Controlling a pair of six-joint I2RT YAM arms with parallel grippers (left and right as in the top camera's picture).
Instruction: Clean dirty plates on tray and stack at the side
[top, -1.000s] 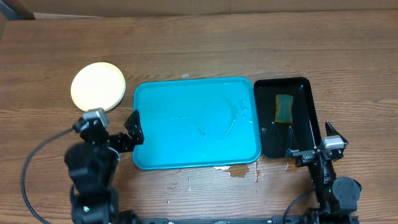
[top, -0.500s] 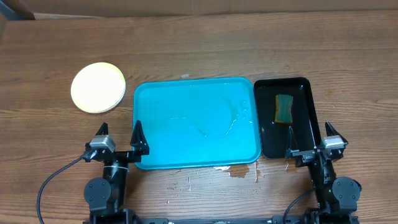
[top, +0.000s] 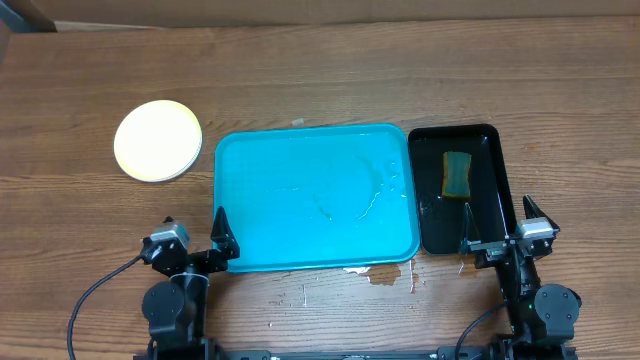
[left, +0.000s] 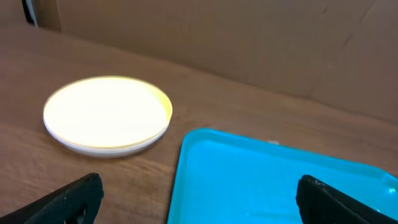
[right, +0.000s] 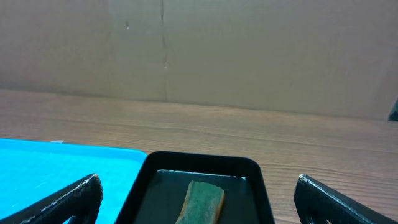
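The plates sat left of the tray, seemingly stacked. Near its front corners, the left gripper and right gripper had fingers spread, empty.

Overhead view: the brown wooden table, streaked with darker grain, bears round shallow plates at ten o'clock, pale yellow-cream on top and white at the lower rims. At centre lies the large rectangular turquoise-blue plastic tray, plain save for faint pale wet streaks. At three o'clock the narrow glossy black plastic tray holds a rectangular sponge, dark green with a yellow edge; a brownish wet patch and white flecks mark the wood at six o'clock.
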